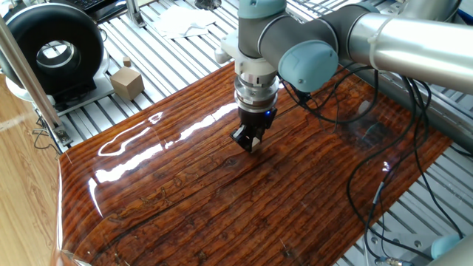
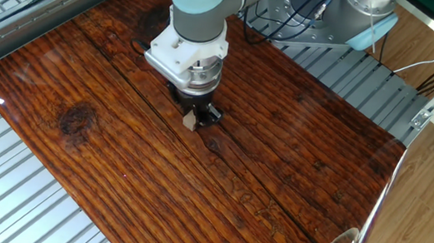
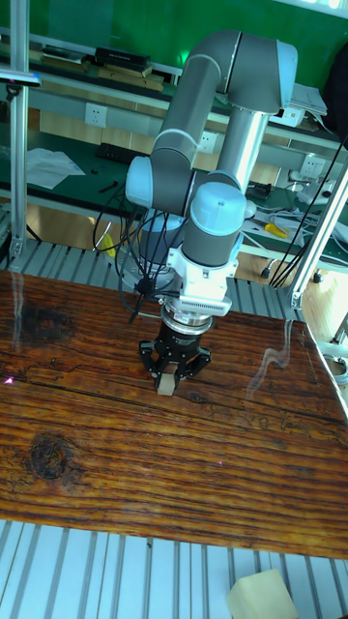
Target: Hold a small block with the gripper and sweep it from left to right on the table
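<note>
The gripper (image 3: pixel 173 379) pinches the small block (image 3: pixel 167 386) near mid-table (image 3: pixel 77 464), seemingly touching the wood; the grasp is done, the rightward sweep looks unfinished.

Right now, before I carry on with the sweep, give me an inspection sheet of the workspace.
Surface: table, glossy reddish-brown wood grain, glare patches near one edge.
Job's things: small block, pale tan, pinched at the tool's tips, low at the board; contact cannot be told.
Clutter: larger tan cube with a separate small block near it on the aluminium frame, off the board; white cloth behind it.
Tool: tool pointing straight down, shut on the small block.
Cables: black cables trailing over the board beside the arm.
Surroundings: black ring-shaped device, green wall and shelves behind.
</note>
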`<action>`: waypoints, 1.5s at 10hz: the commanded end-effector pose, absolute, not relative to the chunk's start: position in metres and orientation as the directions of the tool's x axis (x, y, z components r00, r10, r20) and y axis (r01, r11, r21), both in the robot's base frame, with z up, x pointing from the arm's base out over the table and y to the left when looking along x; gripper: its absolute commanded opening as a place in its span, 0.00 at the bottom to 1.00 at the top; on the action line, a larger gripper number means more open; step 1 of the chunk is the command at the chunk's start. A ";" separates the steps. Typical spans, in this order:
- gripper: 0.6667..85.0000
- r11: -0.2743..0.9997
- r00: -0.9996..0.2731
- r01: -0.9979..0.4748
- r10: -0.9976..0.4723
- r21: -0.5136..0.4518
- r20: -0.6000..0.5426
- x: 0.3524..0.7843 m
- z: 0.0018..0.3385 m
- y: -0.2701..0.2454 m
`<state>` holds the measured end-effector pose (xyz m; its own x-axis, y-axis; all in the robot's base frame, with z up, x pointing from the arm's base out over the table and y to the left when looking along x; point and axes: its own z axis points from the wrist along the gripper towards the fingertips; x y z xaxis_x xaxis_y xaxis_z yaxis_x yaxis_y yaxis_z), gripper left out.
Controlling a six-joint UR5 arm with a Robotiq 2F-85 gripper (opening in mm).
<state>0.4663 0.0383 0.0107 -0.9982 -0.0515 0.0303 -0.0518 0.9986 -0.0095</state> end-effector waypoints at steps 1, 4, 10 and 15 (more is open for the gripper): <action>0.00 0.999 -0.999 -0.036 -0.036 0.004 0.030 0.467 0.012 0.041; 0.00 0.999 -0.999 -0.034 -0.034 0.006 0.027 0.467 0.010 0.041; 0.00 0.999 -0.999 -0.030 -0.030 0.011 0.022 0.469 0.006 0.043; 0.00 1.000 -0.999 -0.025 -0.025 0.011 0.023 0.469 0.007 0.045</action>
